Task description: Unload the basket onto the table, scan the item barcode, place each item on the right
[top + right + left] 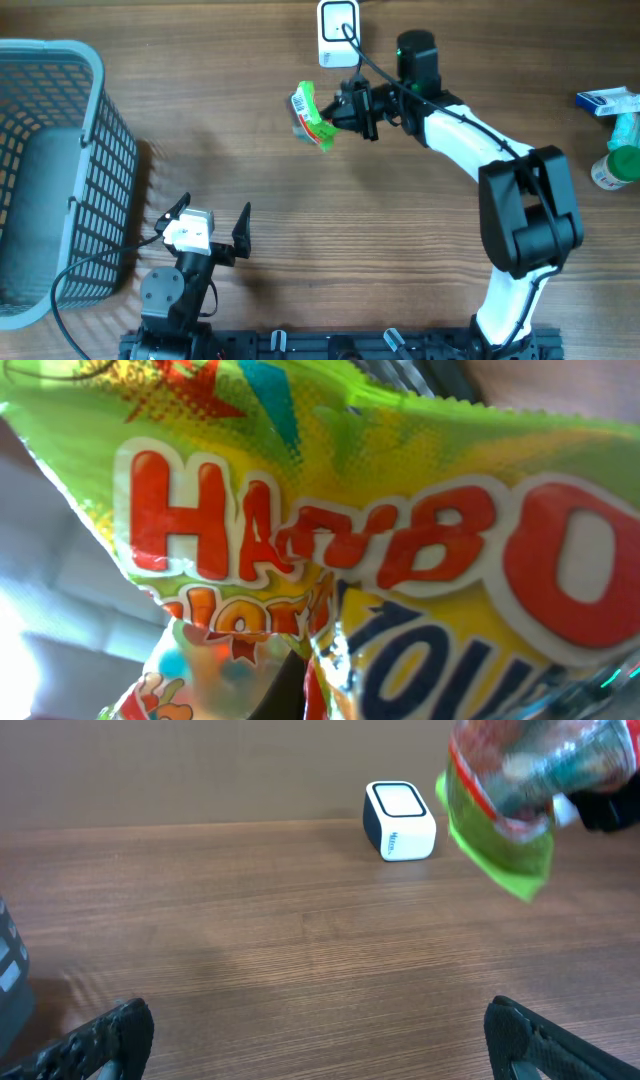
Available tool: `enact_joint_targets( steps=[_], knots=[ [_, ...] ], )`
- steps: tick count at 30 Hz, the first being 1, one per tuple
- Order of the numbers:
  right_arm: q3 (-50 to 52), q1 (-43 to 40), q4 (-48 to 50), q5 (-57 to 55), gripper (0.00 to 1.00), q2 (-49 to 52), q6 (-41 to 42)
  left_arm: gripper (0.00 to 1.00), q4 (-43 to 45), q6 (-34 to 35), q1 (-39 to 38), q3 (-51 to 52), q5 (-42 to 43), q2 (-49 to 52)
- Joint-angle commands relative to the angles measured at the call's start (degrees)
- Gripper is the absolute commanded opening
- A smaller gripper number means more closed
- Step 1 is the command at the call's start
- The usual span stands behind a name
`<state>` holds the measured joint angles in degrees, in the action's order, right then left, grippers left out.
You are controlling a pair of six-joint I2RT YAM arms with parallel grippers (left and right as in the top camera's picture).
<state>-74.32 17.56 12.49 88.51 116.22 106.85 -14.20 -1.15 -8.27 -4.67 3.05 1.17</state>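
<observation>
A brown wood-grain table [300,220] fills the overhead view. Against its left edge stands a large grey plastic lattice basket [105,190], the biggest thing on the surface.

The white-and-black right arm [470,135] reaches from the near edge toward the far edge. Its black right gripper [340,112] has its jaws pressed together on a crinkled green and yellow plastic candy bag with red lettering [312,118]. The bag is held off the table, near the middle of the far edge. The left wrist view shows it hanging clear of the wood [500,810], and it fills the right wrist view [350,540].

The smaller left arm sits at the near edge, just beside the basket. The left gripper [213,212] has its jaws spread wide with nothing between them, and its black fingertips [100,1035] show at the bottom corners of the left wrist view.

A small white box-shaped barcode scanner with a dark-rimmed face [338,20] sits at the far edge, just beyond the bag and apart from it [400,820].

At the right edge lie a blue and white carton [608,100] and a green-capped bottle [618,160].
</observation>
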Motion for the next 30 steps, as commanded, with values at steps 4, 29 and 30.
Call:
enact_joint_targets(
  steps=[4,29,30],
  knots=[
    [-0.17,2.16,-0.59,2.86,0.04,4.0,-0.15,1.0,0.0,0.52,-0.26,0.28,-0.09,-0.24],
    [-0.46,7.52,-21.9,-59.91,0.05,-27.67,-39.58,1.0,0.0,0.55,-0.26,0.28,-0.09,-0.24],
    [-0.46,7.52,-28.33,-66.69,0.05,-28.55,-44.85,1.0,0.0,0.52,-0.26,0.28,-0.09,-0.24]
  ],
)
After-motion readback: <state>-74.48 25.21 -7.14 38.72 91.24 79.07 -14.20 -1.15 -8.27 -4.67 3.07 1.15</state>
